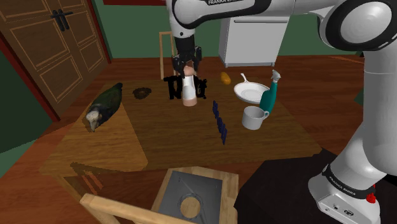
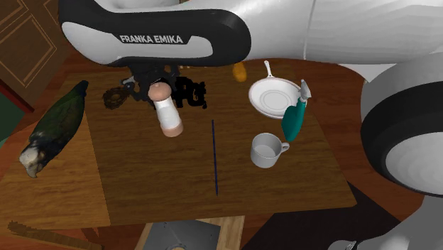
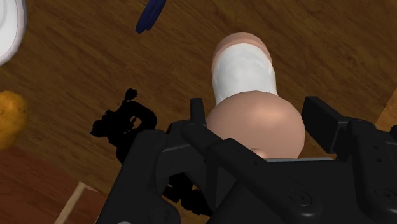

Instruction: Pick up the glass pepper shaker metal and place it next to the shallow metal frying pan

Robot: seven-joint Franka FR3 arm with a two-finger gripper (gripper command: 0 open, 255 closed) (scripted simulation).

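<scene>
Wood-grained table (image 1: 159,143) stands before panelled brown doors (image 1: 60,44) and a white cabinet (image 1: 251,41), whose top is cut off by the arm. Near the table's middle the gripper (image 1: 187,69) comes straight down on the pepper shaker (image 1: 188,90), a white cylinder with a pinkish-tan cap and base. In the wrist view the two black fingers (image 3: 198,113) sit against either side of the rounded cap, closed on it, and the gripper's body covers the cap's near edge. Whether the base rests on the wood or is just clear of it cannot be told. In the second exterior view the arm's white link hides most of the gripper above the shaker (image 2: 169,112). Just beside the shaker lies a jagged, pure black shape (image 1: 170,88) whose form is hard to read. The frying pan (image 1: 244,94), drawn plain white and shallow with a thin handle, lies well apart toward the shoulder view's right, with a teal bottle (image 1: 270,97) overlapping its rim and a white mug (image 1: 254,118) near it. A thin blue object (image 1: 219,121) lies between shaker and mug and looks like a mere line from the second exterior view. A small orange item (image 1: 224,77) sits behind the pan. A dark green, bird-like figure (image 1: 105,105) lies at the table's far left edge, near a small brown lump (image 1: 141,92).
</scene>
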